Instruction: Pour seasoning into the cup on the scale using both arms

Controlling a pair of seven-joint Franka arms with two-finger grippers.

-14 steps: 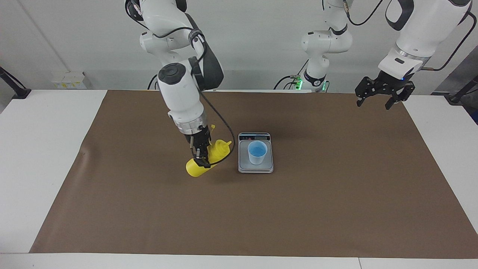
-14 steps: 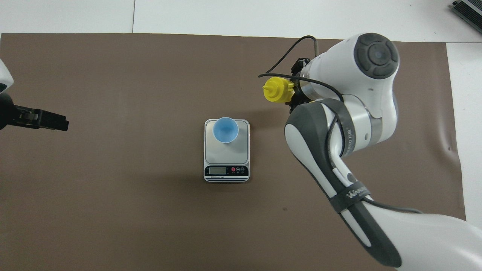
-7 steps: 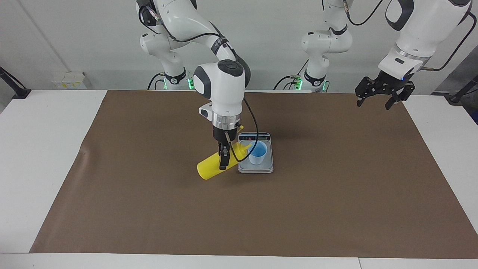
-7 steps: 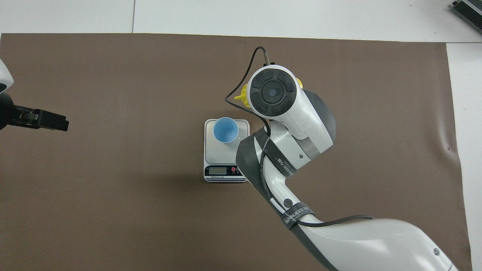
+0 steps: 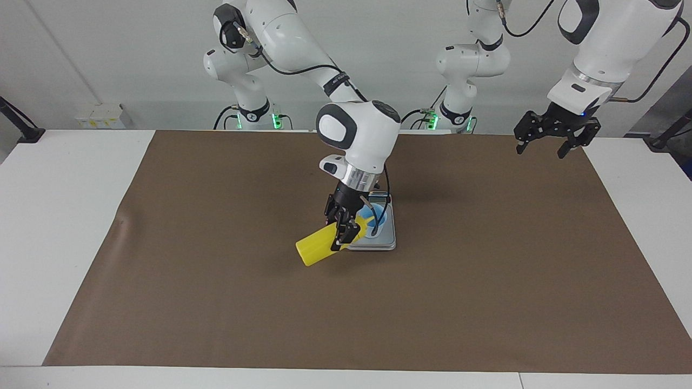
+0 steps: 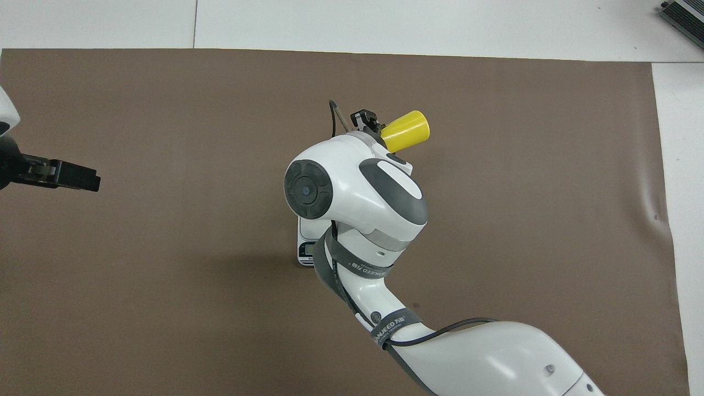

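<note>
My right gripper [image 5: 344,229] is shut on the yellow seasoning bottle [image 5: 317,249]. It holds the bottle tilted on its side above the mat, nozzle end at the rim of the pale-blue cup [image 5: 378,217]. The cup stands on the silver-grey scale [image 5: 380,243]. In the overhead view the right arm covers the cup and most of the scale [image 6: 305,251]; only the bottle's base [image 6: 407,131] shows past the right gripper [image 6: 373,124]. My left gripper [image 5: 543,149] is open and empty, waiting in the air over the mat's edge at the left arm's end, as the overhead view [image 6: 61,176] also shows.
A brown mat [image 5: 216,302] covers most of the white table [image 5: 59,227]. The scale is the only thing standing on the mat. A small white box [image 5: 100,115] sits at the wall beside the right arm's end of the table.
The right arm has swung toward the scale with the bottle. The bottle has tipped further, its nozzle now at the cup. The left arm has not moved.
</note>
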